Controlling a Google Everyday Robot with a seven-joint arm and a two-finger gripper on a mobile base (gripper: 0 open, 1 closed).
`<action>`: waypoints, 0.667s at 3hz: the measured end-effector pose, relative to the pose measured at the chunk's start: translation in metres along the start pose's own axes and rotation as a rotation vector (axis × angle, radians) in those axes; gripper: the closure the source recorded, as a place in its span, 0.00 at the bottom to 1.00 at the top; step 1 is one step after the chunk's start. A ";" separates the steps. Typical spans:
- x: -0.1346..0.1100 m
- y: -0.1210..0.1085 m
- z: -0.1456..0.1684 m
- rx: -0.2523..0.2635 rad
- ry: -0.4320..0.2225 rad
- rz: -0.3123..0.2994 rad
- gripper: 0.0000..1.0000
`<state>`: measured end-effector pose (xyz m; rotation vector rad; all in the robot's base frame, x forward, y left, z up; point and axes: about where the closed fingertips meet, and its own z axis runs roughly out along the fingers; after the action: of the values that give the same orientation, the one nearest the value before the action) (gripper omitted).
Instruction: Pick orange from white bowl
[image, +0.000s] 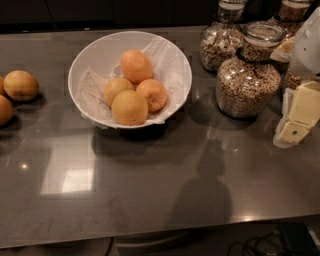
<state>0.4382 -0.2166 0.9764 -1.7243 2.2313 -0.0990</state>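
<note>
deep-orange orange (136, 66) – white bowl (105, 47), white paper (90, 92) – cream jaws of the gripper (296, 117), right edge.

Claw (295, 120) at right edge, jars (247, 80) beside it, open counter (165, 185) before white bowl (80, 65)

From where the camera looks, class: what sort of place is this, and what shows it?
Probably a kitchen or pantry counter: a white bowl of fruit, glass jars of cereal, a grey countertop. The gripper hangs at the right edge.

orange (136, 66) in white bowl (99, 51), gripper (294, 122) at right edge beside cereal jars (247, 82)
</note>
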 end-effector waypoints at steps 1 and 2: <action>0.000 0.000 0.000 0.000 0.000 0.000 0.00; -0.013 -0.003 0.003 0.015 -0.035 -0.018 0.00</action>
<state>0.4450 -0.2051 0.9765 -1.7250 2.1852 -0.0887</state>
